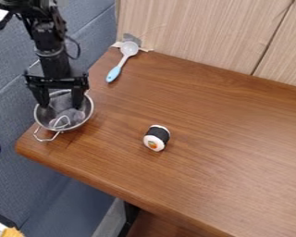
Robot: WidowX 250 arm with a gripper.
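Gripper [61, 106] spread, unclenched, over strainer [83, 119] at frame left; probably pick or release step, contents unclear; next needs rim clearance.

Black arm, looping black cable.

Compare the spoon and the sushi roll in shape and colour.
The spoon is long and slim; the sushi roll is short and thick. The spoon is pale with a blue handle end; the sushi roll is white with a black band. Both lie on the table.
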